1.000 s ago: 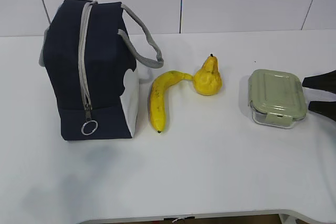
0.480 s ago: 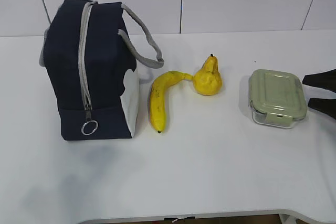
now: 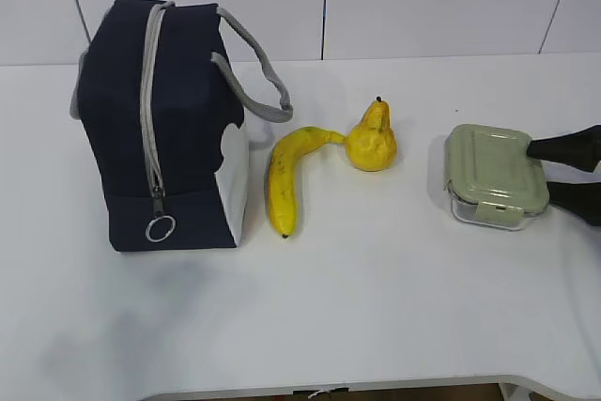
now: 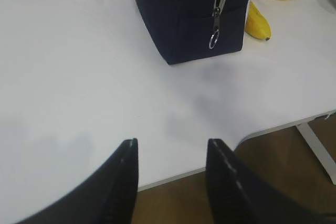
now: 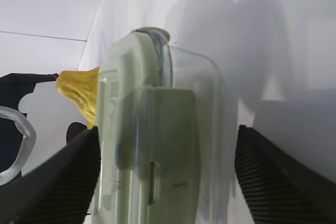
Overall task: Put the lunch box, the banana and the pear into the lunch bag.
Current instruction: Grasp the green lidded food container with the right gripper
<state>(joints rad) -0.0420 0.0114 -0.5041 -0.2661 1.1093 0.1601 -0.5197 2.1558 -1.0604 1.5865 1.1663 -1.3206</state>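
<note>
- Exterior view: at the right edge, the right pincer (image 3: 567,175) has slid in from a second ago, and its wide-open jaws now straddle the lunch box (image 3: 495,176), gripping nothing yet. The banana (image 3: 285,177) and pear (image 3: 372,139) lie mid-frame. The lunch bag (image 3: 161,124) stands left on the tabletop (image 3: 394,307), zipped.
- Left wrist view: the left pincer (image 4: 172,174), bottom centre, is partly open and empty.
- Right wrist view: the lunch box fills the gap; a grasp looks imminent.

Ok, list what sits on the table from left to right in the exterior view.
lunch bag → banana → pear → lunch box → right gripper, open, its tips at the box's right end.
</note>
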